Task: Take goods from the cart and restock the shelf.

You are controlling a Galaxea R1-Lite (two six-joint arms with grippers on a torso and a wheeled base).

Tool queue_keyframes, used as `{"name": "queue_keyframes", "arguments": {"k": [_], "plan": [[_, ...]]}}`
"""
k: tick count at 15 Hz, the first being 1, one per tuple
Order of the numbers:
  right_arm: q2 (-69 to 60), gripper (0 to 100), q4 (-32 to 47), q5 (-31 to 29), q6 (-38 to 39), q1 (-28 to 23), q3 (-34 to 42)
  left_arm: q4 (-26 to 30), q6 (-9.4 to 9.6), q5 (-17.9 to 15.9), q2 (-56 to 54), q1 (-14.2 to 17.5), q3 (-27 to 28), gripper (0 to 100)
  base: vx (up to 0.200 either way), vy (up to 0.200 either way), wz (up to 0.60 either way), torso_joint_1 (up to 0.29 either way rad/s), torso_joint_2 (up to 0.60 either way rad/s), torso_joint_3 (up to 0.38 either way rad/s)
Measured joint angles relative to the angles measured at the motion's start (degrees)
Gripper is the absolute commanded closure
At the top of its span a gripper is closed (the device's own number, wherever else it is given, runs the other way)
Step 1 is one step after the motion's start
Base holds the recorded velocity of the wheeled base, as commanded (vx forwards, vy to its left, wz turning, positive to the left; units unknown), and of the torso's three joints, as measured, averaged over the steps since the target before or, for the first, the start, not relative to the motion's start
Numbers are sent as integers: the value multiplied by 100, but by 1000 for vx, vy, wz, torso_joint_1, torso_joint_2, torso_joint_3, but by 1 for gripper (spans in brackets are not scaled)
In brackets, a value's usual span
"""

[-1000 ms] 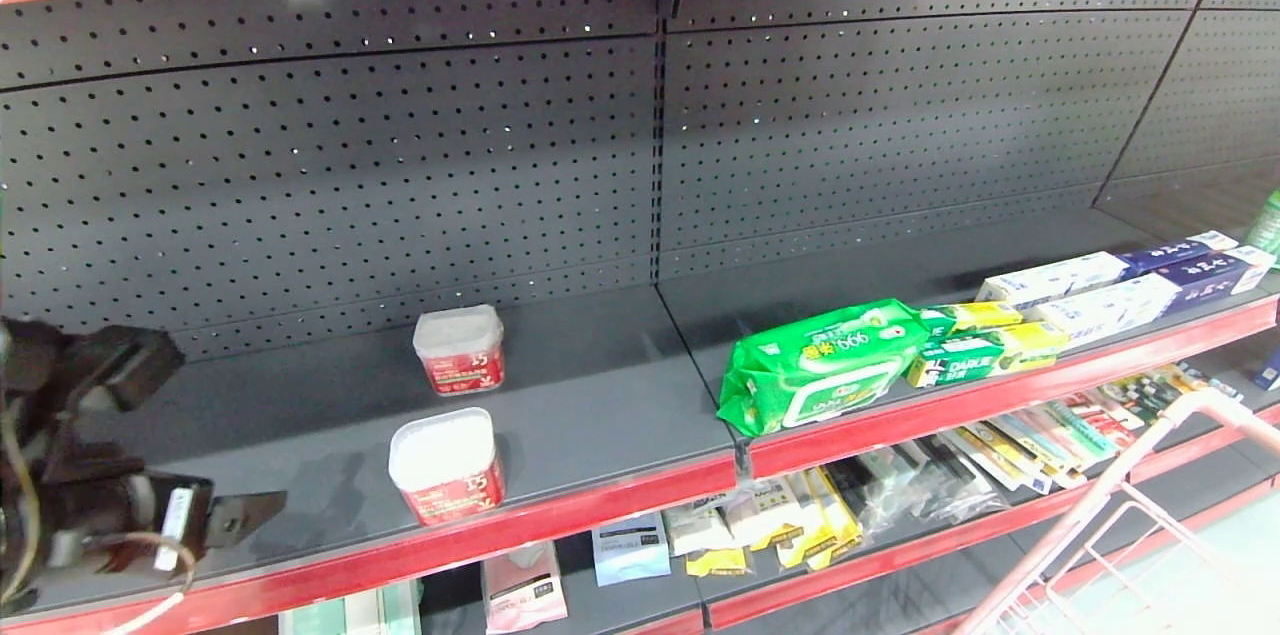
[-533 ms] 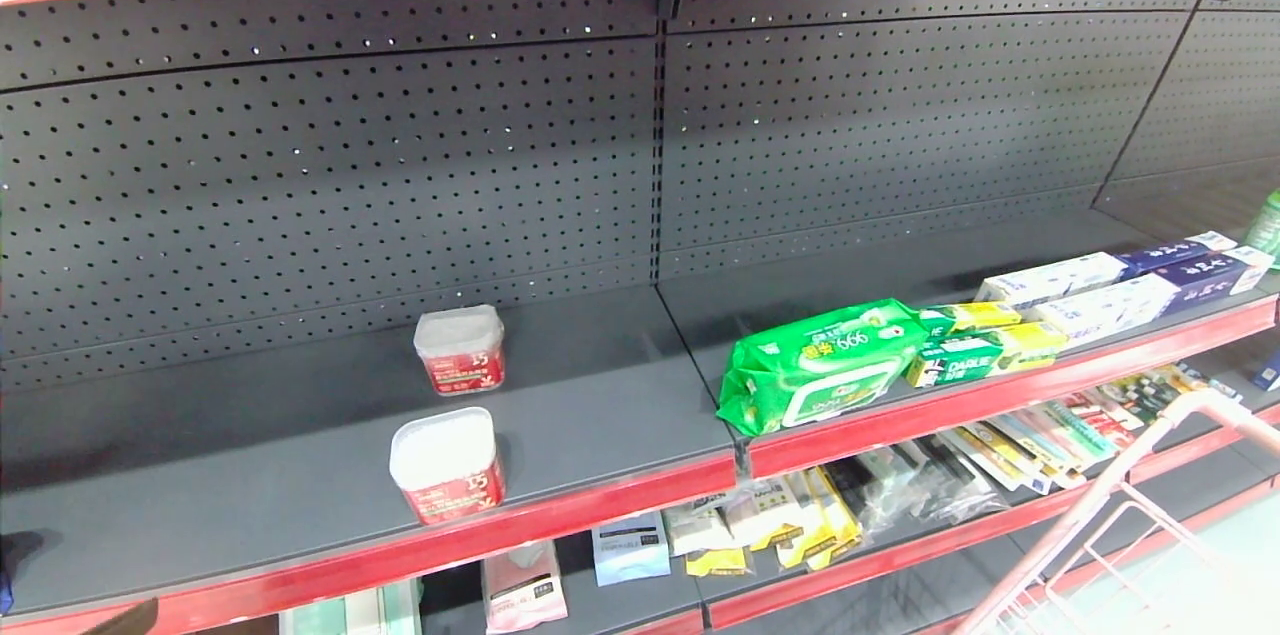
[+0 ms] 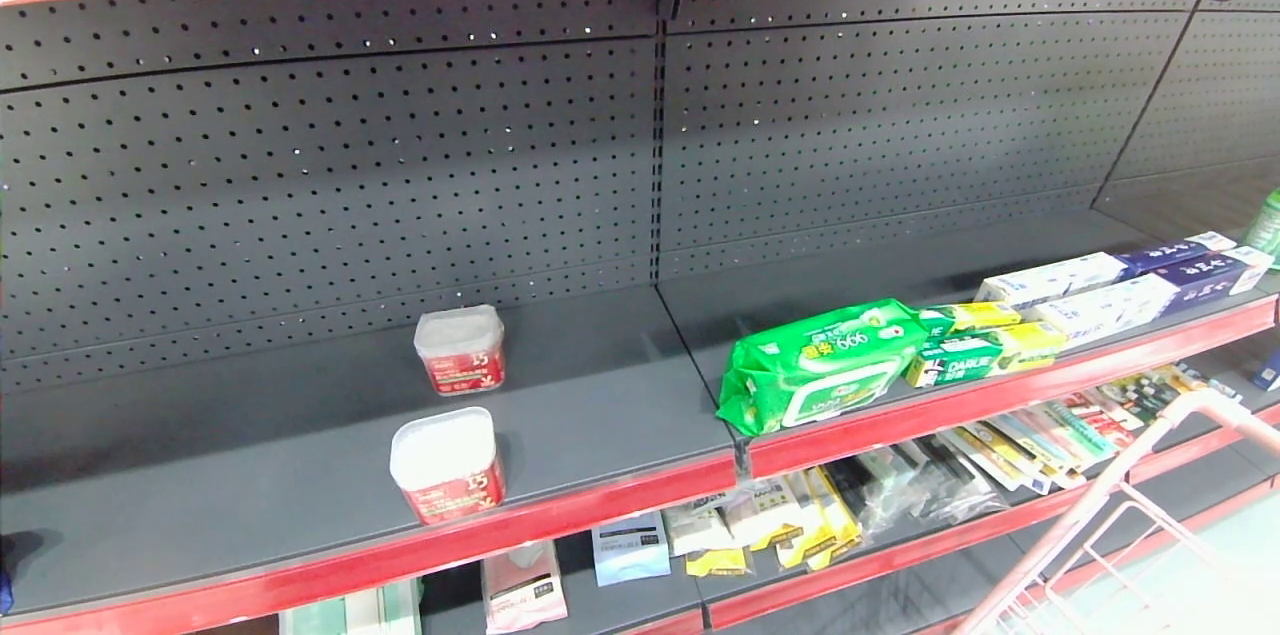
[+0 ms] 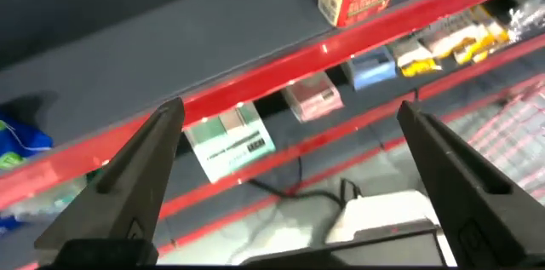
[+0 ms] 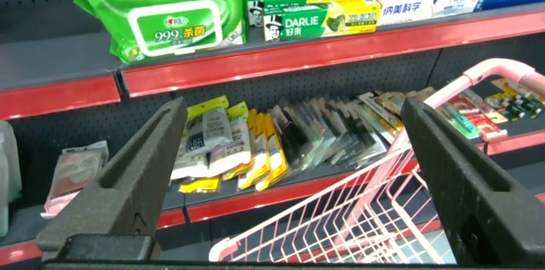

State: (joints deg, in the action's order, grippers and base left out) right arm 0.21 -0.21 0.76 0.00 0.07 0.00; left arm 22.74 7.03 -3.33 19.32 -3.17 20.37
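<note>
Since left hand (image 4: 289,110) withdrew from shelf (image 3: 620,415), it gapes wide; right hand (image 5: 294,104) wide too; tubs (image 3: 447,463) unmoved.

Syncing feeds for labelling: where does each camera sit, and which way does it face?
Head view: robot's head, facing forward and down at the dark grey red-edged shelf, a red-labelled white plastic tub, the pink wire cart.
Left wrist view: left wrist, looking past the open left gripper at that tub.
Right wrist view: right wrist, looking past the open right gripper at a green plastic wipes pack and the cart.
Shared: head and right wrist views both show the pack and cart.
</note>
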Motion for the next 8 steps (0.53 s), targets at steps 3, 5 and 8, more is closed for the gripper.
{"name": "queue_keyframes", "arguments": {"k": [3,5,8], "plan": [[0,0,0,0,0,0,0,35,200,66,-856,-24,-235,0,0,0,0,0,0,0],[0,0,-1,0,0,0,0,-534,257,368,-1200,-30,-660,0,0,0,0,0,0,0],[0,0,0,0,0,0,0,-1354,-222,795,-1414,-27,-1315,0,0,0,0,0,0,0]]}}
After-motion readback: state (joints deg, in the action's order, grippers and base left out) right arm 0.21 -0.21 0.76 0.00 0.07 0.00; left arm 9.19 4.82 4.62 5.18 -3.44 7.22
